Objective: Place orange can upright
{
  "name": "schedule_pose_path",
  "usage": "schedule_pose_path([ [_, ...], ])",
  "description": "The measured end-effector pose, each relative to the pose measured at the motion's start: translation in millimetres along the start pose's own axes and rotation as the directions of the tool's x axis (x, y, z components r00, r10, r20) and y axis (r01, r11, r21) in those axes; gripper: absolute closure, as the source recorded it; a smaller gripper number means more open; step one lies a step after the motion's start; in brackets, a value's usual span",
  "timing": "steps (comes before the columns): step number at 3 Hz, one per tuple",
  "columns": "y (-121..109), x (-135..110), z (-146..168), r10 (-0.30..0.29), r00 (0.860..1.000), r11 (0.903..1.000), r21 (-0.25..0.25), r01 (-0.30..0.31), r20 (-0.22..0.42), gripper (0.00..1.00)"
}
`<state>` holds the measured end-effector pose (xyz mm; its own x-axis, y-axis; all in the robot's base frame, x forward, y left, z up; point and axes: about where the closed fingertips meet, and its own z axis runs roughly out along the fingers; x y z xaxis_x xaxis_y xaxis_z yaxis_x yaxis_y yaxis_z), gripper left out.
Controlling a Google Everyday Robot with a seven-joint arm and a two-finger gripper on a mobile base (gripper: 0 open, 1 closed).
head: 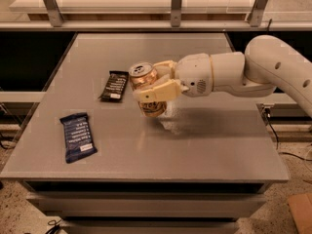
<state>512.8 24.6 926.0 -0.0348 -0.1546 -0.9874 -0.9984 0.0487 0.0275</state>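
Observation:
The orange can (146, 82), pale orange with a silver top and pull tab, is near the middle of the grey table (195, 145). It stands nearly upright, tilted a little to the left, with its base at or just above the tabletop. My gripper (153, 86) reaches in from the right and is shut on the can; one cream finger (158, 90) crosses its front, the other sits behind it.
A black snack bar (114, 86) lies just left of the can. A dark blue snack packet (78, 136) lies at the front left. My white arm (234, 72) stretches over the right side of the table. A railing and glass run along the back.

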Motion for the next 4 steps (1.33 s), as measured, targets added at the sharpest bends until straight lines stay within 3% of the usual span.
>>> schedule_pose_path([
  [4,3.9,5.0,12.2,-0.008,0.993,0.9981,-0.06,0.015,0.117,1.0],
])
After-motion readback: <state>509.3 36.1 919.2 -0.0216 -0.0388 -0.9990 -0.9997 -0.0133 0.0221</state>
